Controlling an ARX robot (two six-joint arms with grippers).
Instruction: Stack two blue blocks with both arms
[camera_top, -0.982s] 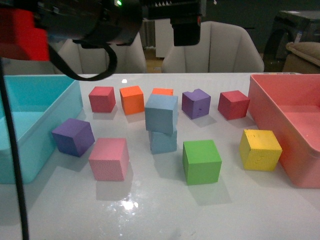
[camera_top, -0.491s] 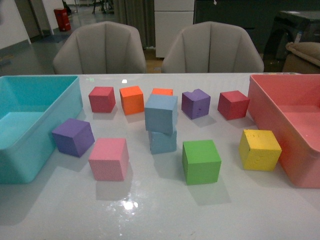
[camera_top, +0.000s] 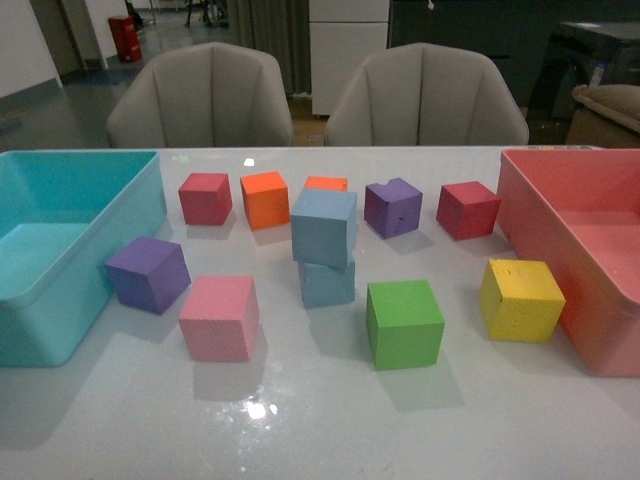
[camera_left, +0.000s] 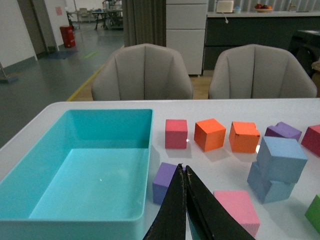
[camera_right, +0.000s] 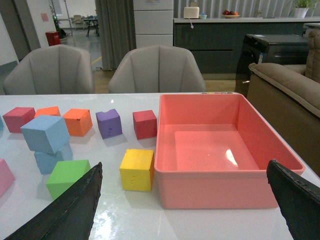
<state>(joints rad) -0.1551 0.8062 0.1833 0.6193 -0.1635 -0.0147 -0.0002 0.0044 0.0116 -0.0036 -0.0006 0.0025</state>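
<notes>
Two pale blue blocks stand stacked mid-table. The upper blue block (camera_top: 323, 226) sits slightly turned on the lower blue block (camera_top: 327, 283). The left wrist view shows the same upper block (camera_left: 281, 159) and lower block (camera_left: 267, 184), and the right wrist view shows them too (camera_right: 45, 133). Neither arm appears in the front view. My left gripper (camera_left: 183, 169) is shut and empty, held high and back from the purple cube (camera_left: 164, 181) beside the turquoise bin. My right gripper (camera_right: 184, 163) is wide open and empty, in front of the pink bin, far from the stack.
A turquoise bin (camera_top: 60, 250) stands at the left and a pink bin (camera_top: 585, 250) at the right. Around the stack lie a purple cube (camera_top: 148, 273), a pink cube (camera_top: 219, 317), a green cube (camera_top: 404, 322), a yellow cube (camera_top: 520, 298), and red and orange cubes behind.
A black arm with a red pad filled the top of the front view one second ago and has left it. The stacked blocks have not moved.
</notes>
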